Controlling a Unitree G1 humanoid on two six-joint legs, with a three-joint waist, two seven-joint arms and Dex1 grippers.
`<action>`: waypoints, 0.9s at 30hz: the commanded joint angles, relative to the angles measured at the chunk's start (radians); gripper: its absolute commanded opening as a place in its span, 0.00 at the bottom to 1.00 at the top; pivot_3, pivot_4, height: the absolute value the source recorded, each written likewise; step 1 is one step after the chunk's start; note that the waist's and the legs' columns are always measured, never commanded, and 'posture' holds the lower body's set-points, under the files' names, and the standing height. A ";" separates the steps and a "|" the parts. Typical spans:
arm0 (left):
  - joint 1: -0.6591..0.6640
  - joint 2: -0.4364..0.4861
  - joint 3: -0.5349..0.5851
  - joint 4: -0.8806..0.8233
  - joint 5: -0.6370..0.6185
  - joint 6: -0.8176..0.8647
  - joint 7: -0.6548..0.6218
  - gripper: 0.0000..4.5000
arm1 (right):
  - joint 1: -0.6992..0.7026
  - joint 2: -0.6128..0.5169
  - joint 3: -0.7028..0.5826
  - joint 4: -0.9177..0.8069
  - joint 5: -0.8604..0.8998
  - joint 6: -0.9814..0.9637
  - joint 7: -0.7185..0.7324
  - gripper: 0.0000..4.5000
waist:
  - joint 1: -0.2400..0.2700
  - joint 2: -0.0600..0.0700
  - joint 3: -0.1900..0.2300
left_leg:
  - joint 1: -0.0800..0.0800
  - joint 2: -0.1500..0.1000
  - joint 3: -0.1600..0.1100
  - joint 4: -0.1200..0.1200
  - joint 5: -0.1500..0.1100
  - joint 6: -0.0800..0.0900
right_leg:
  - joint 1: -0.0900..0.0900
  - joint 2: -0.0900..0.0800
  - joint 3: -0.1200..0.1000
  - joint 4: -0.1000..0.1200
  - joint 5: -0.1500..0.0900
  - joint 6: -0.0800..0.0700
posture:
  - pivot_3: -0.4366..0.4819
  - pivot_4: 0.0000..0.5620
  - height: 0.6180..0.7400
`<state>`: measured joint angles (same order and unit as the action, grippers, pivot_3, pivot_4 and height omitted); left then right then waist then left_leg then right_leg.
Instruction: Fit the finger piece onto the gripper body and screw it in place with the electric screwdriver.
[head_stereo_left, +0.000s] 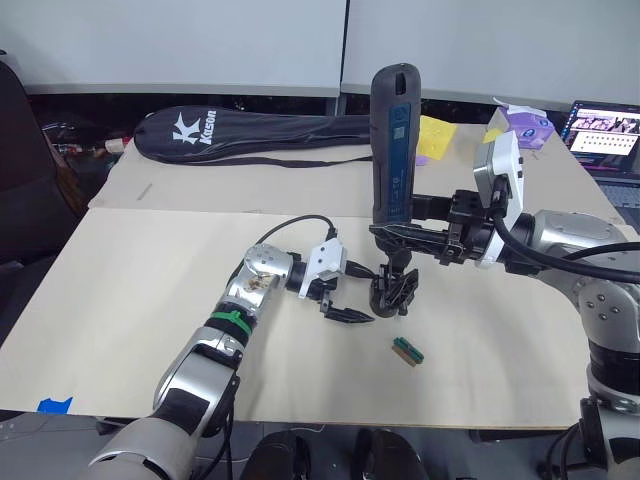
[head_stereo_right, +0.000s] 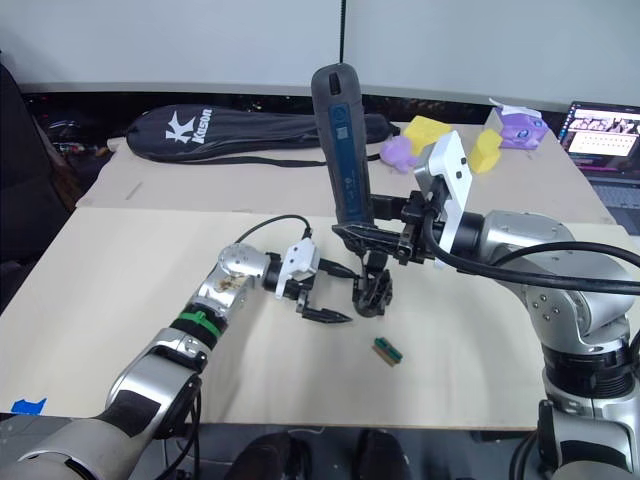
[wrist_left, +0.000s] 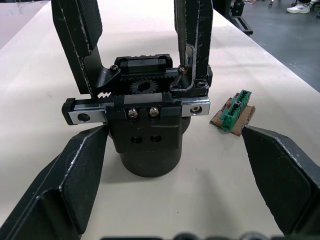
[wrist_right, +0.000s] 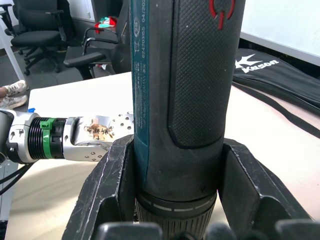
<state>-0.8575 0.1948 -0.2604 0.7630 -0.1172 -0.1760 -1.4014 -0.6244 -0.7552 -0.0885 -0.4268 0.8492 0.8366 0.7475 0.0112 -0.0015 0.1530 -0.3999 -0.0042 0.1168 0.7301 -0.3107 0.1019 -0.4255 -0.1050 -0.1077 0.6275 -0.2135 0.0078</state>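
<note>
On the pale table (head_stereo_left: 150, 300) the finger piece (wrist_left: 192, 45) stands fitted on the gripper body (wrist_left: 145, 125), left gripper (head_stereo_left: 345, 312) spread beside it, right gripper (head_stereo_left: 400, 237) clamping the upright electric screwdriver (head_stereo_left: 393, 140) above, so screwing looks underway.

We read "Kason" with a large white "K" on the long black racket bag (head_stereo_left: 250, 135) at the far side. On the thick dark cylindrical electric screwdriver (wrist_right: 185, 90) we see a red power sign and partly legible digits, "04/202".
</note>
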 joint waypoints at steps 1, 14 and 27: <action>-0.010 -0.004 0.008 -0.011 0.000 -0.023 0.003 1.00 | -0.015 0.001 -0.051 -0.031 0.020 -0.027 0.005 0.42 | 0.000 0.000 0.000 | 0.000 0.000 0.000 0.000 0.000 0.000 | 0.000 0.000 0.000 0.000 0.000 0.000 | 0.48 0.27 1.00; -0.012 -0.006 0.010 -0.008 -0.001 -0.024 0.005 1.00 | -0.057 0.013 -0.041 -0.044 0.039 0.004 -0.020 0.42 | -0.001 0.000 0.000 | 0.000 0.000 0.000 0.000 0.000 0.000 | 0.000 0.000 0.000 0.000 0.000 0.000 | 0.48 0.27 1.00; -0.009 -0.004 0.011 -0.011 0.000 -0.023 0.007 1.00 | -0.009 0.007 -0.045 -0.034 0.010 -0.018 0.008 0.42 | 0.000 0.000 0.000 | 0.000 0.000 0.000 0.000 0.000 0.000 | 0.000 0.000 0.000 0.000 0.000 0.000 | 0.48 0.27 1.00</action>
<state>-0.8575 0.1926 -0.2590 0.7630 -0.1171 -0.1760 -1.3953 -0.6248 -0.7408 -0.0885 -0.4381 0.8476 0.8463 0.7475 0.0111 -0.0016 0.1530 -0.3998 -0.0043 0.1168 0.7300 -0.3107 0.1019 -0.4254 -0.1050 -0.1077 0.6275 -0.2134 0.0078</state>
